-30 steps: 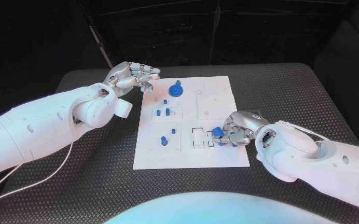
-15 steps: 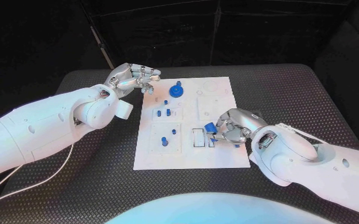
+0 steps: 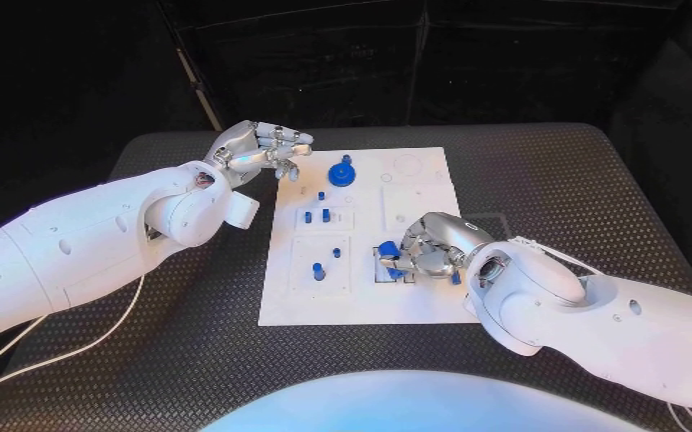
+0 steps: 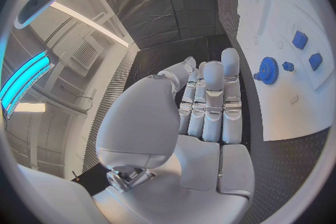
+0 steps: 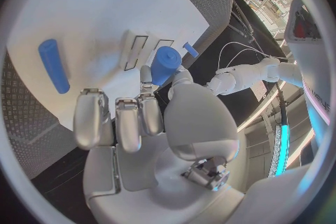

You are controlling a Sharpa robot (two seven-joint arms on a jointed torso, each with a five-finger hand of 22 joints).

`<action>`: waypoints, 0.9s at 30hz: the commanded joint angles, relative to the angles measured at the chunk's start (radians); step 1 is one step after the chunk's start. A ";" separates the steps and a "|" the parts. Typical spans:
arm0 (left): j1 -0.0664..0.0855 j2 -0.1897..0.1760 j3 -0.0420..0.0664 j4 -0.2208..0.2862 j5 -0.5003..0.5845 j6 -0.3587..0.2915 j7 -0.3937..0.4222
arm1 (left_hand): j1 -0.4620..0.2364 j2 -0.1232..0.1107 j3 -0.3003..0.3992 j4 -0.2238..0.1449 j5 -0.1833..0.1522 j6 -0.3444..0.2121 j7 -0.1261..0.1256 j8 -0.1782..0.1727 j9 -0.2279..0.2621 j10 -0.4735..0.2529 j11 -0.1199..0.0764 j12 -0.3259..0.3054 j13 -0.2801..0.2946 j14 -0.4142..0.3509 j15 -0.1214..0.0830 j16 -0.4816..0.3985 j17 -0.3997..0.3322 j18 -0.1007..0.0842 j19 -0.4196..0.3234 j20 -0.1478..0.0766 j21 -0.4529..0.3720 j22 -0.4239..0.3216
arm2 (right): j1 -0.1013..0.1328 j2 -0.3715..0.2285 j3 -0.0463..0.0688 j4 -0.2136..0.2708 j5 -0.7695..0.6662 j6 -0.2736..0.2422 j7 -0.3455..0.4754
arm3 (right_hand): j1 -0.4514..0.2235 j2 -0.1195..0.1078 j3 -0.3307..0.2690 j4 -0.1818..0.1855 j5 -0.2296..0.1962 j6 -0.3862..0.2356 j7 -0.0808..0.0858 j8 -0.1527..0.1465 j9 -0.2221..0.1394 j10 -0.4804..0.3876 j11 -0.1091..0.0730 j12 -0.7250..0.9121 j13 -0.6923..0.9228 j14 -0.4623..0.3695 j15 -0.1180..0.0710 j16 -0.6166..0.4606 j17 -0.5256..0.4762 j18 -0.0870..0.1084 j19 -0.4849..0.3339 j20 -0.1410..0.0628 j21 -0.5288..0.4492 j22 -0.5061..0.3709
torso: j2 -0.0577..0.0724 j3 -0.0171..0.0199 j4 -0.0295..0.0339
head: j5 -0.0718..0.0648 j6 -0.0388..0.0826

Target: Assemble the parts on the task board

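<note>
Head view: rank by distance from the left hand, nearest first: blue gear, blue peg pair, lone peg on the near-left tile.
1. blue gear, far end of the task board, beside the left hand.
2. blue peg pair, mid-board, left column.
3. lone peg, near-left tile, closest to the robot.

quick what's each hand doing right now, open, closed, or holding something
Left hand: holds nothing, fingers apart, open beside the task board.
Right hand: closed on a blue part, pinched in its fingers over the board.

Black ribbed table [image 3: 577,182], dark panelled backdrop w/ seams [image 3: 433,42], ceiling strip light [image 4: 87,23], cyan glow [image 4: 21,75]
</note>
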 commanded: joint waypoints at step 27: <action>0.001 -0.003 0.001 0.003 0.004 0.016 0.003 | -0.002 0.009 -0.008 -0.001 -0.001 -0.008 0.001 0.004 -0.002 -0.009 0.000 0.009 0.002 -0.009 -0.002 -0.005 -0.004 0.020 -0.004 0.003 -0.008 -0.003 | 0.001 0.024 0.000 -0.009 -0.035 0.001 -0.026 | -0.052 -0.101 0.073 -0.007 -0.232 -0.013 -0.002 0.042 0.068 -0.007 -0.010 -0.033 0.041 0.087 -0.009 0.006 0.174 -0.008 0.001 -0.010 0.005 0.014 | -0.001 0.0011 -0.0034 | 0.008 -0.001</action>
